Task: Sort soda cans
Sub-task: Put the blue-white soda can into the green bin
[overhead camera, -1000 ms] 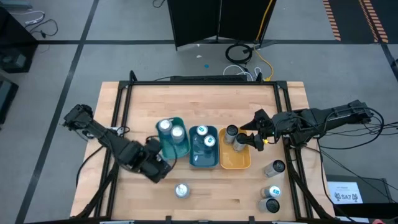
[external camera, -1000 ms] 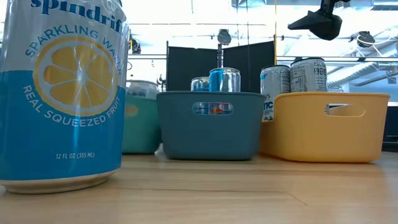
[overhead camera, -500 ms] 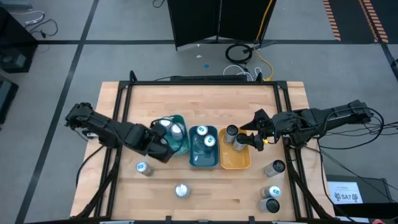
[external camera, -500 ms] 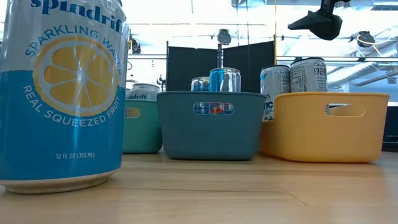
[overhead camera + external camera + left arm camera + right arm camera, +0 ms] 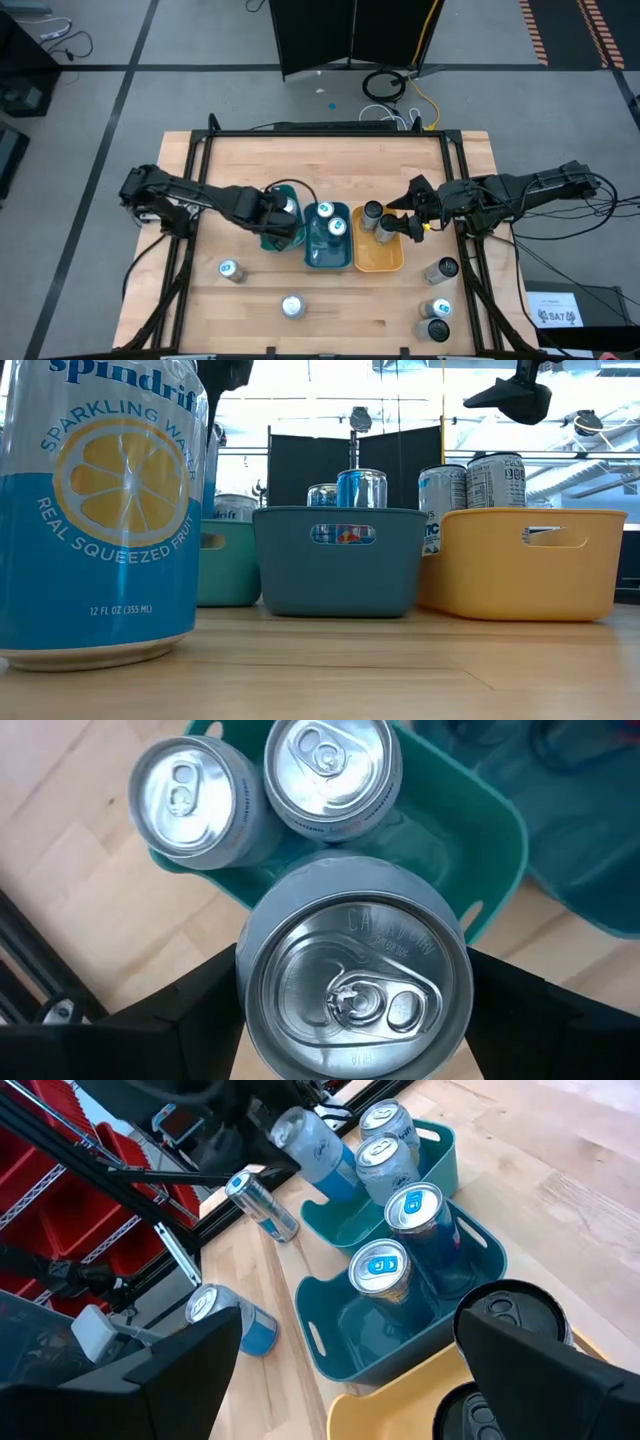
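Observation:
My left gripper (image 5: 274, 216) is shut on a silver-topped, blue-sided soda can (image 5: 355, 982) and hangs over the green tray (image 5: 287, 238). Two more silver-topped cans (image 5: 190, 792) (image 5: 330, 762) stand upright in that tray. The teal tray (image 5: 328, 257) holds two blue-marked cans (image 5: 412, 1210). My right gripper (image 5: 405, 226) is open and hovers over the orange tray (image 5: 380, 260), where dark-topped cans (image 5: 372, 212) stand. Loose cans stand on the table to the left (image 5: 229, 269), near the front (image 5: 291, 306) and to the right (image 5: 446, 268). My left gripper pinches the can between its two fingers (image 5: 190, 1012), one on each side of the upper wall (image 5: 250, 990). The fingers come from above, pointing down. The can is lifted clear, roughly upright, over the green tray's edge.
A large blue Spindrift can (image 5: 100, 510) fills the low view's left foreground. Two more cans (image 5: 437, 308) (image 5: 437, 330) stand at the near right corner. Bare wood (image 5: 320, 160) lies behind the trays. The black table frame (image 5: 190, 160) runs along the edges.
My left gripper has carried its can from the table's near left area toward the far edge and the right, ending above the green tray. A loose can that the arm had covered shows again on the left. The right arm has stayed still.

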{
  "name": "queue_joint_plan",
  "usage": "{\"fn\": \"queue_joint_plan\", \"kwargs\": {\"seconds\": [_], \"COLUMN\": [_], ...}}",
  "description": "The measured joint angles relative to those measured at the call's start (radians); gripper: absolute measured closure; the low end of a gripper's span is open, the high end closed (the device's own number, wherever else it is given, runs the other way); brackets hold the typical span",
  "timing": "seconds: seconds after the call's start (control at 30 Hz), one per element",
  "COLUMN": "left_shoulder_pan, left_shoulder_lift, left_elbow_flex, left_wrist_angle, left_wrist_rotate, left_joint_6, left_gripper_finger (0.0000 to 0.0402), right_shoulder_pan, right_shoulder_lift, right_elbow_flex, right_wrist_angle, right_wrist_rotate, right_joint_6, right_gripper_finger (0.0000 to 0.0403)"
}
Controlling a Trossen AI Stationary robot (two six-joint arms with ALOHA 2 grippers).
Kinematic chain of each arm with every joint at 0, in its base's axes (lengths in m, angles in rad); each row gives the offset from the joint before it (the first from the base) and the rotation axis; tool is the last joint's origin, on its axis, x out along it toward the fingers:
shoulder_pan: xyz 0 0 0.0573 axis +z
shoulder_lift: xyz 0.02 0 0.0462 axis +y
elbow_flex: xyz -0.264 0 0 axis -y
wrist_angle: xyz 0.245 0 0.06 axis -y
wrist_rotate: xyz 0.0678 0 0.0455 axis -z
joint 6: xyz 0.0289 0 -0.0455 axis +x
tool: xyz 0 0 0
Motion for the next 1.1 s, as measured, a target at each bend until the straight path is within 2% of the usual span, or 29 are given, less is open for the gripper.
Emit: {"fn": "queue_joint_plan", "kwargs": {"seconds": [0.17,0.3,0.53,0.9,1.1], "left_shoulder_pan": [0.004,0.004,0.012,0.060,0.062], "left_shoulder_lift": [0.043,0.036,-0.017,-0.027,-0.024], "left_elbow_flex": [-0.013,-0.111,-0.242,-0.327,-0.329], "left_wrist_angle": [0.008,0.063,0.269,0.312,0.310], "left_wrist_rotate": [-0.001,-0.006,0.037,0.065,0.063], "left_joint_6": [0.015,-0.018,-0.039,-0.030,-0.035], "left_gripper_finger": [0.0097,0.0097,0.0097,0.0097,0.0060], "right_shoulder_pan": [0.000,0.000,0.000,0.000,0.000], "right_shoulder_lift": [0.000,0.000,0.000,0.000,0.000], "right_elbow_flex": [0.000,0.000,0.000,0.000,0.000], "right_wrist_angle": [0.000,0.000,0.001,0.000,0.000], "right_wrist_rotate": [0.000,0.000,0.000,-0.001,-0.001], "right_joint_6": [0.002,0.003,0.011,0.014,0.029], "right_gripper_finger": [0.0039,0.0039,0.0039,0.0039,0.0039]}}
